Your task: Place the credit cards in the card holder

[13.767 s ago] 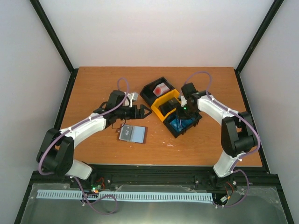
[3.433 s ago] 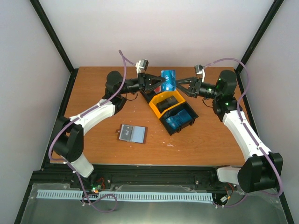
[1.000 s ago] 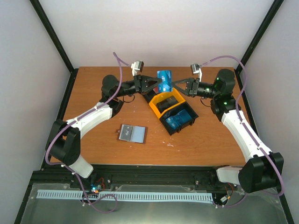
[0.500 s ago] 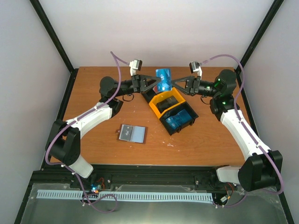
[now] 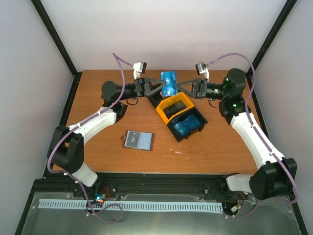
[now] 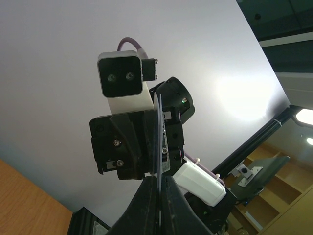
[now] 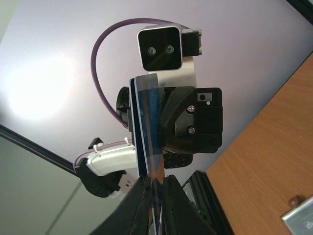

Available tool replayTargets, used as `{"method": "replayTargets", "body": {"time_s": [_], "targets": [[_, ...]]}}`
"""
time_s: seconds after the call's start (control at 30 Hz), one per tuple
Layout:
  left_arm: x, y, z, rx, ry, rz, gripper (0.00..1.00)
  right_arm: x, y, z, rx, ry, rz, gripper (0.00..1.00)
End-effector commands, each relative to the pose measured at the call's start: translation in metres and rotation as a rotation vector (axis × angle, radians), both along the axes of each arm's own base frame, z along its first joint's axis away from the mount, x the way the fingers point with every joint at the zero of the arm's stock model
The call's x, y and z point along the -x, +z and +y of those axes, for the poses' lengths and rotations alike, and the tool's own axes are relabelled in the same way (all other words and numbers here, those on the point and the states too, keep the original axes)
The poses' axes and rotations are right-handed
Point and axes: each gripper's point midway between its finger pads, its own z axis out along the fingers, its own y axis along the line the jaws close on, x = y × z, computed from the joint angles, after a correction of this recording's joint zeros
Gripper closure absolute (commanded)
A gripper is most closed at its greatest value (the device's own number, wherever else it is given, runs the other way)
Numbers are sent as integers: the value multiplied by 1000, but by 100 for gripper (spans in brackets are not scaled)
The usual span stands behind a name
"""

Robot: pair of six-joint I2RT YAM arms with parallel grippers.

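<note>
Pale walls and black frame posts enclose an orange-brown wooden bench (image 5: 98,98). Both arms are raised over its far edge, pincers pointing at each other. A blue credit card (image 5: 169,82) is held upright in the air between them, above the far end of the black-and-yellow tray (image 5: 166,104). The left pincer (image 5: 160,89) is clamped narrow on the card's left edge; from the left wrist the card (image 6: 159,142) shows edge-on as a thin line running down between the fingers (image 6: 145,208). The right pincer (image 5: 180,87) is closed narrow on the opposite edge; from the right wrist the card (image 7: 146,127) runs down into the pincer (image 7: 155,198). The card holder (image 5: 138,140) lies open on the bench, pale inside up, near of the tray and to its left, well apart from both pincers. A second blue card (image 5: 185,128) lies in the tray's nearest compartment.
</note>
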Motion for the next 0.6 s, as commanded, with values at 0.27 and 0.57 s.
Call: {"method": "replayTargets", "body": {"time_s": [0.27,0.57], "targets": [[14,19,0,1,-19,-70,99,-14,-11,19,93,-24,7,90],[1,5,-5,-55,13,5,99,-17,-2,24,58,-6,18,95]]}}
